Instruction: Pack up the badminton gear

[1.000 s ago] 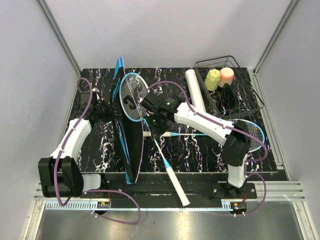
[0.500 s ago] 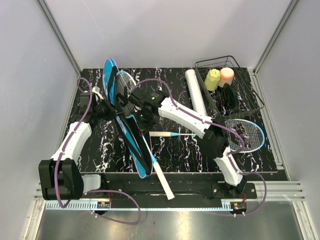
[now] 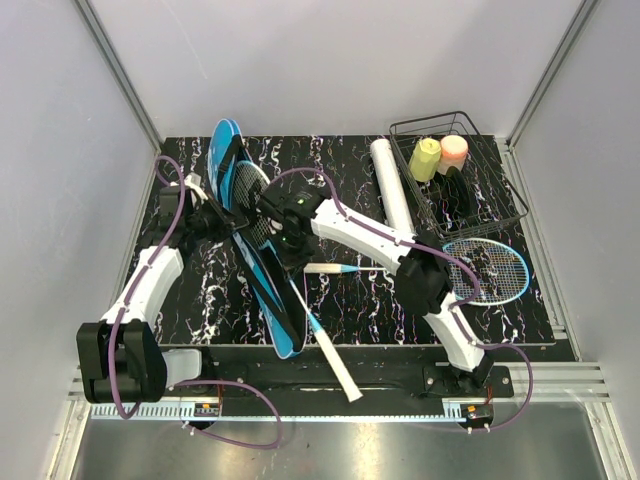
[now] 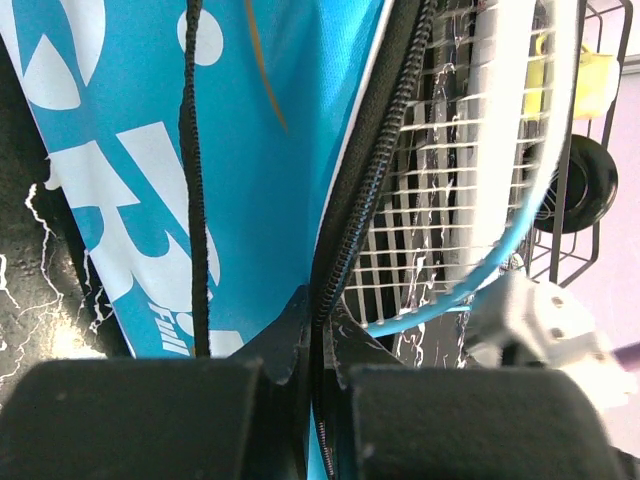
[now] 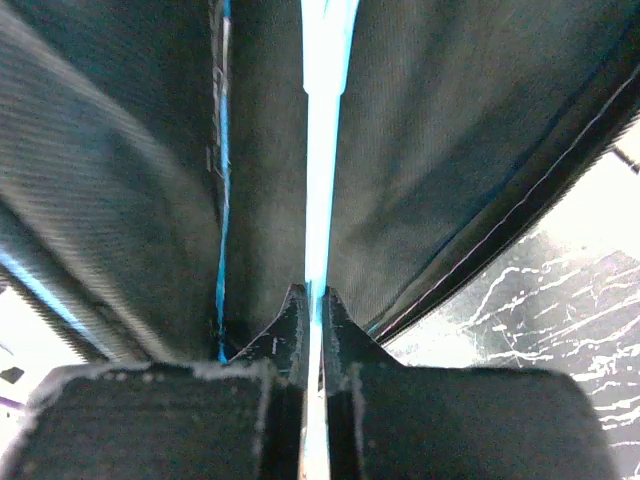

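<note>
Nearest to me, the white handle of the first racket point(image 3: 335, 362) is sticking out past the near edge of the table point(image 3: 400, 310). Its long line is running from there up and to the left, toward the far left corner.

A bit farther in, my right gripper point(image 5: 313, 295) is squeezing shut on the thin light-blue shaft of that racket. In the right wrist view the dark inside of the blue cover point(image 3: 283, 335) is sitting on both sides of the shaft.

The cover is lying almost the same way as the racket, narrow end near me and wide end far left. The handle is lying a little to the right of the narrow end, so I think it needs swinging left to line up.

Farther on, my left gripper point(image 4: 318, 310) is pinching shut on the cover's zip edge. The racket's stringed head is just beside that edge, partly inside.

The right arm is the one nearer the shaft.

On the right, the second racket point(image 3: 487, 268) is lying flat, its handle reaching close to the cover. At the back, the white tube point(image 3: 391, 185) is lying beside the wire basket point(image 3: 500, 165).
</note>
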Motion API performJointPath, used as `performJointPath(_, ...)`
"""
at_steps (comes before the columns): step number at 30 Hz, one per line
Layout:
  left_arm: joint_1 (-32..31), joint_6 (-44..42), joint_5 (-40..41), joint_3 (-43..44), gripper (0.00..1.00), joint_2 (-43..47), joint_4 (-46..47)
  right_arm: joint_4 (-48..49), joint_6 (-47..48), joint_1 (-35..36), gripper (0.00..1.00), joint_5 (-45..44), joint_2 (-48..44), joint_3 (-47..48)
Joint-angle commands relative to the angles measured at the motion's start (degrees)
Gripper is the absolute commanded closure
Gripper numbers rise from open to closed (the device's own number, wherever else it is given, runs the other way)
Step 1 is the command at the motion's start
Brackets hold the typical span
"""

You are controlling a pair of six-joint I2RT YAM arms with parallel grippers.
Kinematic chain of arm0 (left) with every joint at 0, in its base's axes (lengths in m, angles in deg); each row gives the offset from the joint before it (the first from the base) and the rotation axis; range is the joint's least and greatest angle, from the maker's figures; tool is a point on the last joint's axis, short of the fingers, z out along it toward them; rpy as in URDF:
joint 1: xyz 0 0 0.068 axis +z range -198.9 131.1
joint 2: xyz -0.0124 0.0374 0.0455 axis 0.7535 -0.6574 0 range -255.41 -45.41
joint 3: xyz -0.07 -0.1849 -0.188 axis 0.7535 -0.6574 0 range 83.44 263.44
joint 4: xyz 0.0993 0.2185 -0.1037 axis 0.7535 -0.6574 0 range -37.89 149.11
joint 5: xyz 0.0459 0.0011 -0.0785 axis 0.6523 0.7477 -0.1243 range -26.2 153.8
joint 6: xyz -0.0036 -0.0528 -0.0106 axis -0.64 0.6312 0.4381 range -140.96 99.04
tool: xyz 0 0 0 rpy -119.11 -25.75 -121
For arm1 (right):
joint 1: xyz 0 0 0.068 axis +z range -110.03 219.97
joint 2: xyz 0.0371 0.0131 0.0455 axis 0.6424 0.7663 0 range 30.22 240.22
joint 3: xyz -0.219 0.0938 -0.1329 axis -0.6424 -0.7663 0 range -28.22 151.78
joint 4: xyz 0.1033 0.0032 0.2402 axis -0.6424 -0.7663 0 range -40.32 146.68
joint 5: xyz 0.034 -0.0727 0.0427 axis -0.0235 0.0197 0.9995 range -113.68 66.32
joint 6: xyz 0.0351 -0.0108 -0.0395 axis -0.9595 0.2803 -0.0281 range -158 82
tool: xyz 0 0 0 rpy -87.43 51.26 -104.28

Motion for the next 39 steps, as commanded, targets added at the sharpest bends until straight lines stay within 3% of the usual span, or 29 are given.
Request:
performJointPath(1, 0.0, -0.7, -3.9, 0.1, 1.00, 2.3, 6.0, 2.7, 1.8, 0.7, 1.00, 3.9, -6.8, -3.5)
performJointPath(4, -0.2, -1.2, -4.3, 0.1, 1.00, 2.3, 6.0, 2.8, 2.1, 0.5, 1.00, 3.3, -4.4, 0.2)
performJointPath(11, -0.8, -2.7, -8.2, -0.3, 1.00, 3.1, 5.0, 4.0, -2.6, -1.8, 1.00, 3.9, 5.3, 20.3)
performJointPath(16, -0.8, -4.6, -14.3, -3.0, 1.00, 5.3, 6.8, 13.4, -8.9, -5.5, 1.00, 9.1, 8.5, 23.7)
performJointPath(20, -2.5, -4.8, -16.9, -4.4, 1.00, 5.7, 8.4, 19.8, -8.3, -5.9, 1.00, 9.3, 8.6, 22.3)
performJointPath(27, -2.6, -3.2, -13.9, -6.2, 1.00, 6.6, 9.3, 36.2, -9.3, -5.7, 1.00, -2.8, 4.8, 10.4)
performJointPath(37, -2.6, -1.8, -16.1, -8.6, 1.00, 8.1, 9.8, 43.5, -9.9, -3.9, 1.00, -16.5, 4.8, 3.5)
performJointPath(39, -2.7, -1.4, -16.8, -9.2, 1.00, 8.1, 10.5, 43.2, -12.2, -2.8, 1.00, -23.7, 3.8, 1.6)
